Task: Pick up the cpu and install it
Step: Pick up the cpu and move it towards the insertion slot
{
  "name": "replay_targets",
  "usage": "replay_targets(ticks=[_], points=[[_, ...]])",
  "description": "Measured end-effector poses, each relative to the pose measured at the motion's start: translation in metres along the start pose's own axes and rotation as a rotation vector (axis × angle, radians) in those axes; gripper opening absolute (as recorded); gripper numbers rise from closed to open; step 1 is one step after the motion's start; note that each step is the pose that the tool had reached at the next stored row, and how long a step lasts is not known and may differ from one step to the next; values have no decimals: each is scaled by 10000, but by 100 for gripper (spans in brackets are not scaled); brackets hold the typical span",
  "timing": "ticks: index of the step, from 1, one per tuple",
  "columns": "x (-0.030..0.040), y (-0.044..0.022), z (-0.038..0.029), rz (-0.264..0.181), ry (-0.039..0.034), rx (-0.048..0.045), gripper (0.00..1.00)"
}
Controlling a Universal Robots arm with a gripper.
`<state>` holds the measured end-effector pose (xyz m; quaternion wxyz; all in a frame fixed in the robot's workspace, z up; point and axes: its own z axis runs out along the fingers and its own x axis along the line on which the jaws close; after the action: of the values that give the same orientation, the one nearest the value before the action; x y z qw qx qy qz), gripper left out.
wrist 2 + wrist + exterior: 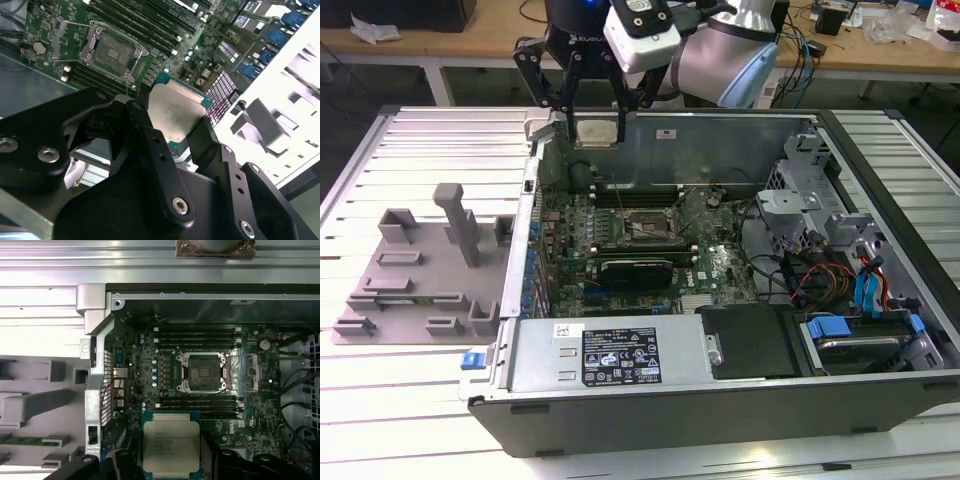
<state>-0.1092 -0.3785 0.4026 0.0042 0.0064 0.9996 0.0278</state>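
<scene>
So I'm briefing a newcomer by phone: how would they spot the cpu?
Find the open case; the black gripper hangs over its far edge. The cpu is the small silvery square it grips, unlike the dark socket inside.

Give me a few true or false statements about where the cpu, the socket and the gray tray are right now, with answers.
1. The end effector is shut on the cpu. True.
2. The cpu sits in the motherboard socket. False: the socket is empty, and the cpu is held in the air, apart from it.
3. The gray tray lies to the exterior view's right of the computer case. False: it lies to the case's left.
4. The computer case is open, with the motherboard exposed. True.
</scene>
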Motion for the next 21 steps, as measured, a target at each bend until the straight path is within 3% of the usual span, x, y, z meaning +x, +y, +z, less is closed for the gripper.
replay_targets(ticks=[7,15,21], points=[[-22,0,9,-2,-2,-11,55],[-78,-7,146,0,0,-11,55],[-175,-10,249,0,0,-11,55]])
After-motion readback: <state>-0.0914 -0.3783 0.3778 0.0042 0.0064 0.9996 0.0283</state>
